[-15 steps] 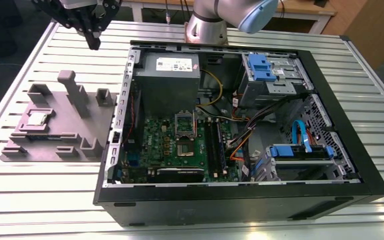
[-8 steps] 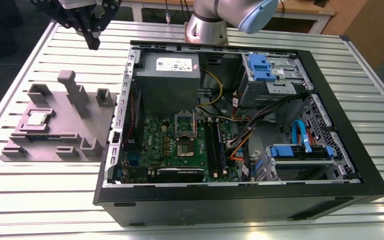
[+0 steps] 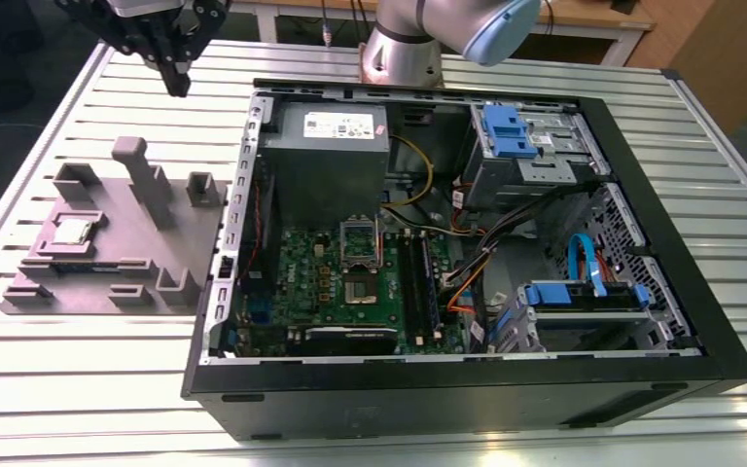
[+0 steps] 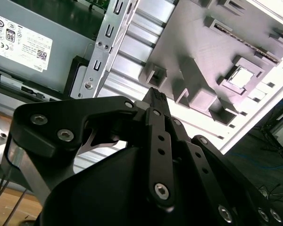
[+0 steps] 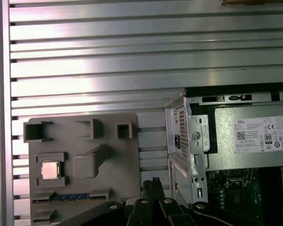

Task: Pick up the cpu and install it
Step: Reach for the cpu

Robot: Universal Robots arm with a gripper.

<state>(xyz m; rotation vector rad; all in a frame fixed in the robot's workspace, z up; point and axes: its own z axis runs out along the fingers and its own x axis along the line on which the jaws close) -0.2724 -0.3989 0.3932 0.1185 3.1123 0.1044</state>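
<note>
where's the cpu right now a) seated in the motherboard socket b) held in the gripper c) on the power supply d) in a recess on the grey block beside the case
d: the cpu lies in a square recess of the grey block, the gripper well apart from it.

A slatted aluminium table [image 3: 75, 389] is stretching out under me, its long grooved profiles running side by side. Overhead light is glaring off the ridges in pale bands in the first wrist view. Behind the table a white-framed bench [image 3: 594, 37] with a wooden top is standing. A wooden panel [image 3: 737, 58] is rising at the exterior view's right. In the second wrist view a dark floor [image 4: 259, 155] is showing past the table's edge.
</note>
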